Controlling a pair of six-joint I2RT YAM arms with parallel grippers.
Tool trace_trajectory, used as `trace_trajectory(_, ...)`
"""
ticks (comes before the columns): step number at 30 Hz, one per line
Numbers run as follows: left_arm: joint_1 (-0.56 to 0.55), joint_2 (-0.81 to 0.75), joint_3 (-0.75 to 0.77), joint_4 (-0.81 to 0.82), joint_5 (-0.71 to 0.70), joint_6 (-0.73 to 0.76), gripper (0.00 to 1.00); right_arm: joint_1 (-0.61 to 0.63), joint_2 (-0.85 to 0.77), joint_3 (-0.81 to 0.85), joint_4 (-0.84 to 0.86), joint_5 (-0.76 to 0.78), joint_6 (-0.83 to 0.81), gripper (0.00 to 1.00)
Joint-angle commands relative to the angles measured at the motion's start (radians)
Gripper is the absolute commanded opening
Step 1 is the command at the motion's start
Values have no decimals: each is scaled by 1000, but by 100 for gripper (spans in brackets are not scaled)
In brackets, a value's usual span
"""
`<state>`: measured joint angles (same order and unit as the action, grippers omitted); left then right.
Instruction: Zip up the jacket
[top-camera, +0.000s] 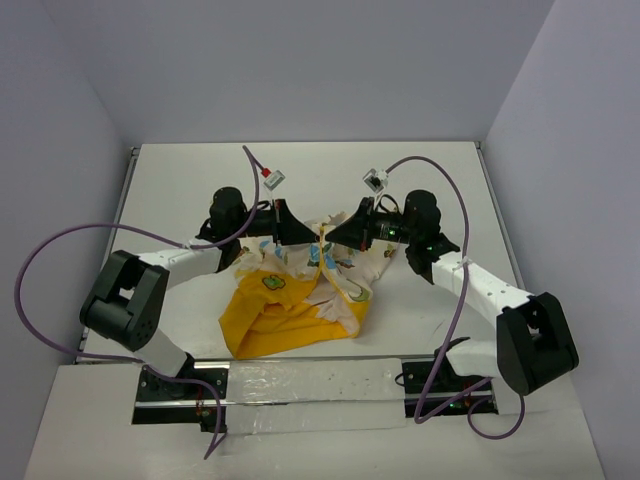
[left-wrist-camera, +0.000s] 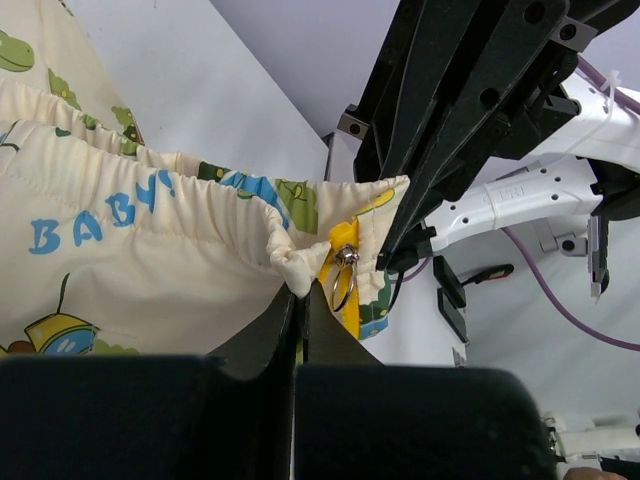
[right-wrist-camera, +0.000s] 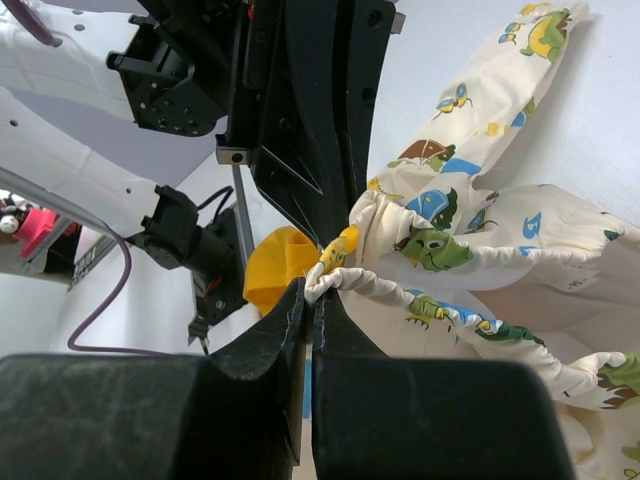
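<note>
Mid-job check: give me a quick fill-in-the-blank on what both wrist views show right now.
The left tool and right tool are both ____ on the jacket's gathered edge.
The blue word printed on the fabric reads ____.
The zipper pull is a metal ____.
Missing: shut; BABY; ring.

There is one jacket (top-camera: 290, 315) on one tabletop (top-camera: 180, 190), one metal zipper ring (left-wrist-camera: 342, 285), two pincers, left pincer (top-camera: 308, 238) and right pincer (top-camera: 335, 234), two purple cables (top-camera: 40, 260) and two small plugs (top-camera: 273, 179).
</note>
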<state>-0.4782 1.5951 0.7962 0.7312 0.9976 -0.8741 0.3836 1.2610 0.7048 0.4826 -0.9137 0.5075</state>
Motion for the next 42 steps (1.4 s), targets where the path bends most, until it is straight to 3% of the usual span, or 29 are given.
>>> trace_trajectory(1, -34, -4, 12, -247, 43, 119, 0, -14, -67, 119, 177, 126, -30, 0)
trace_trajectory(12, -34, -42, 88, -432, -55, 261, 0, -28, -91, 102, 134, 182, -40, 0)
trace_trajectory(19, -28, -110, 48, -454, -139, 262, 0, -35, -76, 150, 82, 184, -62, 0)
trace_trajectory(32, 95, -271, 64, -535, -361, 193, 0, -37, -83, 177, 36, 168, -60, 0)
trace_trajectory(42, 82, -240, 72, -548, -274, 214, 0, -37, -104, 171, 59, 168, -50, 0)
